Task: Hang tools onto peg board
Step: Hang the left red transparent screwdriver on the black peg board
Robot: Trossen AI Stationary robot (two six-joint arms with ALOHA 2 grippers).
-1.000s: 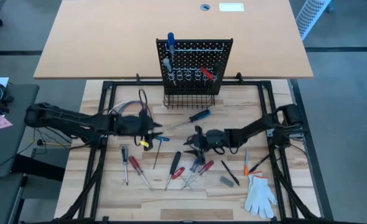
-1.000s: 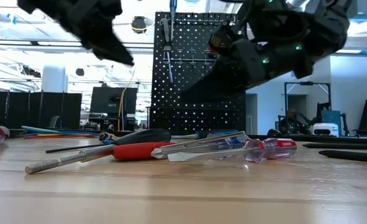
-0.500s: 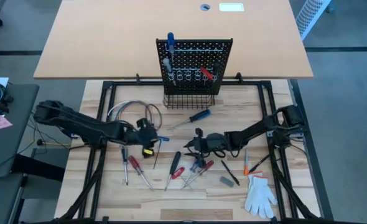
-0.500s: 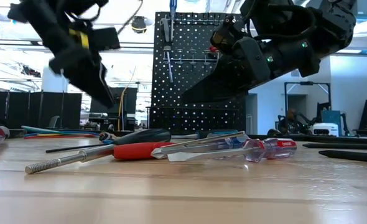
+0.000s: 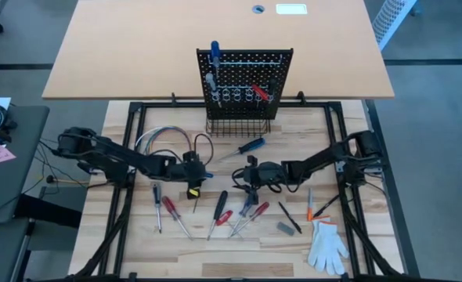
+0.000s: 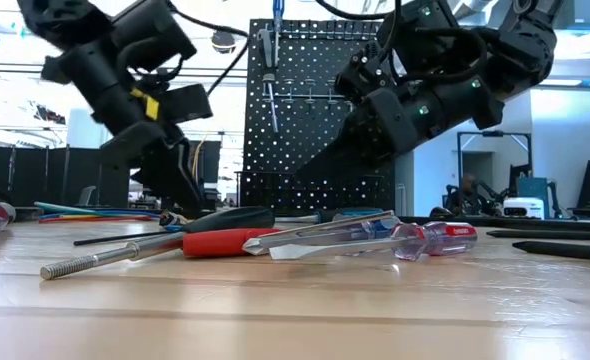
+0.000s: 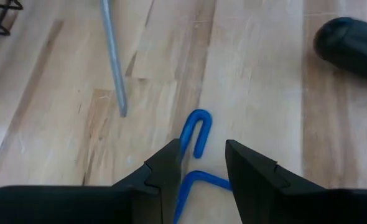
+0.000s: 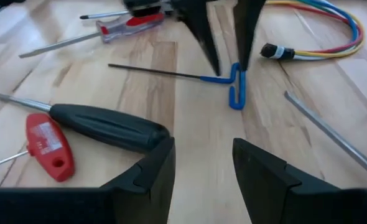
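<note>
Straddling the blue T-handle hex key [image 7: 195, 134], your left gripper [image 7: 202, 165] has its fingers [image 7: 168, 168] parted, one each side of the handle, not pinching it. That key lies flat on the table [image 5: 294, 235] in front of the peg board [image 5: 245, 78]. Your right gripper [image 8: 202, 158] hovers just beside it, fingers spread, holding nothing.

The left claw [image 7: 200, 165] has come down, its fingers straddling the blue-handled hex key [image 7: 195, 134].
</note>
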